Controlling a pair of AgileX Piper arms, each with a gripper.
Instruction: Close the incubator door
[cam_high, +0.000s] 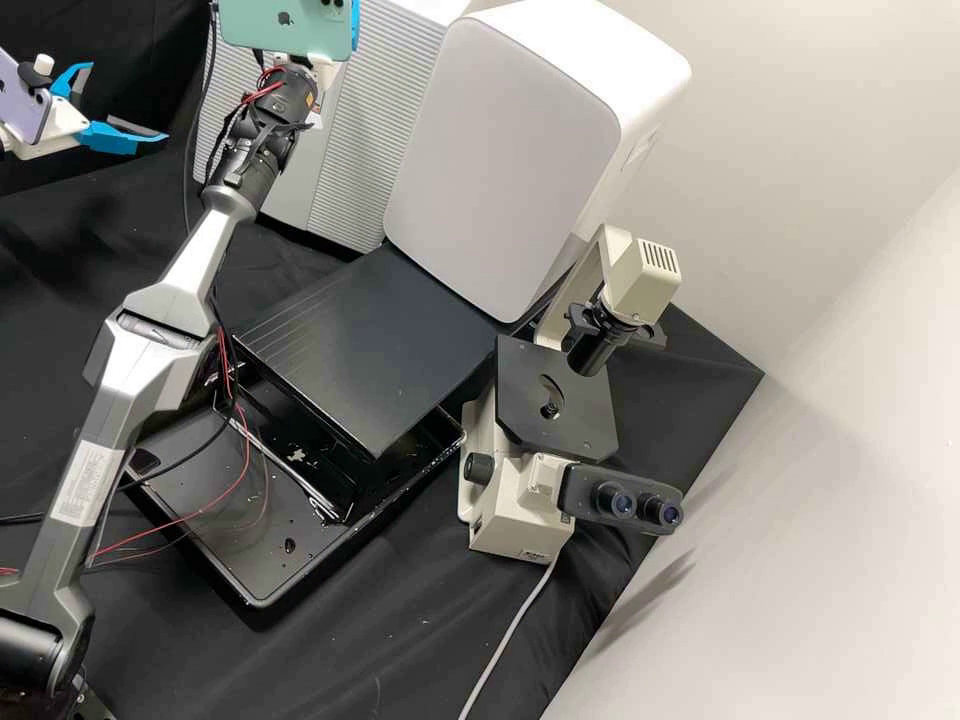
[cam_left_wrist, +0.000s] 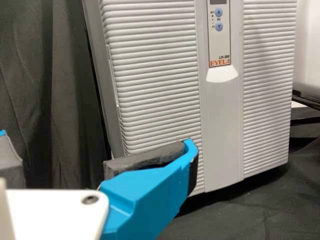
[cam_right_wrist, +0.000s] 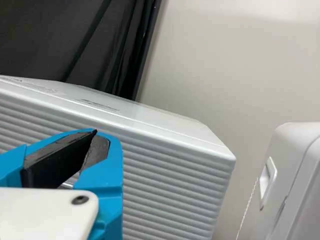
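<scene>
Over by the incubator (cam_high: 372, 150), the right arm (cam_high: 150, 365) slants upward, its right gripper (cam_high: 356, 24) near the front, jaws drawn together at the tips. The left gripper (cam_high: 130, 101) hangs well apart from the incubator, off to its left, with jaws spread wide.

In the high view, a green phone (cam_high: 285, 28) hides most of the right gripper (cam_high: 355, 22); the upper edge crops the incubator (cam_high: 362, 130).
</scene>
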